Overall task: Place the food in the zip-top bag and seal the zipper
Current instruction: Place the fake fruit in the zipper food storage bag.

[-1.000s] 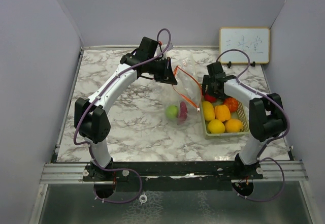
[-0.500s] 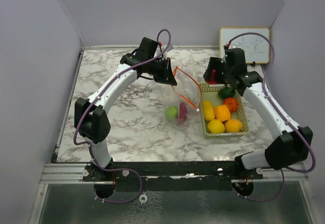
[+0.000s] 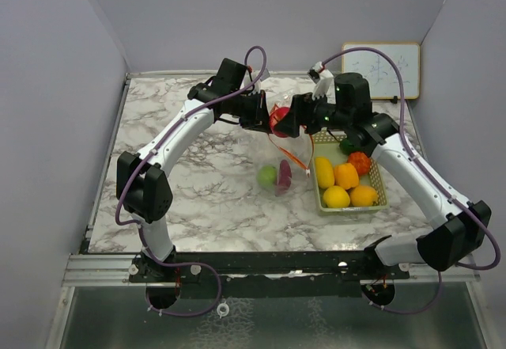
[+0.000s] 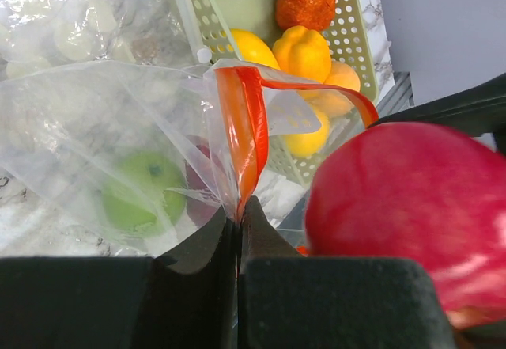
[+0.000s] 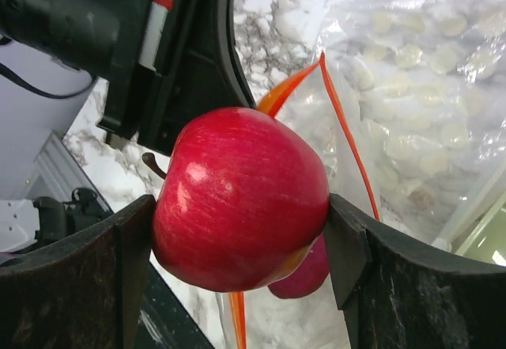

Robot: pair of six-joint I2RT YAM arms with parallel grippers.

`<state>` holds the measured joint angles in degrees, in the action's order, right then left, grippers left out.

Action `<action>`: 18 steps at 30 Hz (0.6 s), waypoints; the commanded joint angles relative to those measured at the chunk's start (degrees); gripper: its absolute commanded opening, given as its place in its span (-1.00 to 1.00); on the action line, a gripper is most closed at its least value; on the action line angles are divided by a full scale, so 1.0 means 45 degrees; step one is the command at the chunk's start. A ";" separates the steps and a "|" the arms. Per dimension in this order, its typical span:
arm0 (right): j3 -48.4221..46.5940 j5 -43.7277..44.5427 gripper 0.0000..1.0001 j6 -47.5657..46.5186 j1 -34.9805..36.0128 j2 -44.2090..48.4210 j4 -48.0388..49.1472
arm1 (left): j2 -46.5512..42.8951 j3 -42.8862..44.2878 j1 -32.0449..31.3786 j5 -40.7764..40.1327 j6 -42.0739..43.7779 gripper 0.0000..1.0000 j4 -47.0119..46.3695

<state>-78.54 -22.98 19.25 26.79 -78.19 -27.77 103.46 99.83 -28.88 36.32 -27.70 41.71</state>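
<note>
1. Pinched tight in the left gripper: the orange zipper rim of the clear zip-top bag.
2. Clamped between the right gripper fingers: a red apple, just beside the bag's mouth.
3. Inside the bag, low on the marble table: a green fruit beside a purple-pink fruit.
4. In the pale green basket, right of the bag: yellow pieces and orange pieces.

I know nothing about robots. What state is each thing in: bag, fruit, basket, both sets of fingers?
zip-top bag: unsealed, mouth held open.
red apple: gripped in the air at the bag's mouth.
green apple: lying inside the bag.
basket: holding yellow and orange fruit.
left fingers: shut on the bag's orange zipper strip.
right fingers: closed on the red apple.
</note>
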 commanded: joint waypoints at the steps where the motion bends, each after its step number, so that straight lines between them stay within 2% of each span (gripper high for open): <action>1: 0.0582 0.0901 0.26 0.0030 0.0141 0.0242 -0.0311 | 0.0030 0.0500 0.0012 -0.0168 0.0091 -1.00 0.0178; 5: 0.0637 0.3122 0.45 -0.0180 0.0141 0.0623 -0.0955 | -0.0100 0.0505 0.0013 -0.0247 0.0082 -1.00 0.0260; 6: 0.0503 0.3277 0.57 -0.0369 0.0141 0.0595 -0.1114 | -0.0108 0.0510 0.0012 -0.0247 0.0082 -1.00 0.0288; 8: 0.0238 0.3338 0.98 -0.0643 0.0141 0.0401 -0.1399 | -0.0105 0.0520 0.0013 -0.0210 0.0068 -1.00 0.0274; 14: -0.0175 0.3049 0.99 -0.0592 0.0141 0.0559 -0.1506 | -0.0006 0.0598 0.0012 -0.0112 0.0063 -1.00 0.0171; 16: -0.0384 0.3723 0.99 -0.0372 0.0139 0.0792 -0.1740 | 0.0035 0.0625 0.0017 -0.0073 0.0060 -1.00 0.0137; 18: -0.0598 0.5643 0.99 0.0403 0.0139 0.0963 -0.2489 | 0.0038 0.0628 0.0017 -0.0044 0.0060 -1.00 0.0132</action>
<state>-77.71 -9.85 17.32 27.53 -77.19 -34.15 103.46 100.01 -28.88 36.14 -27.70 42.11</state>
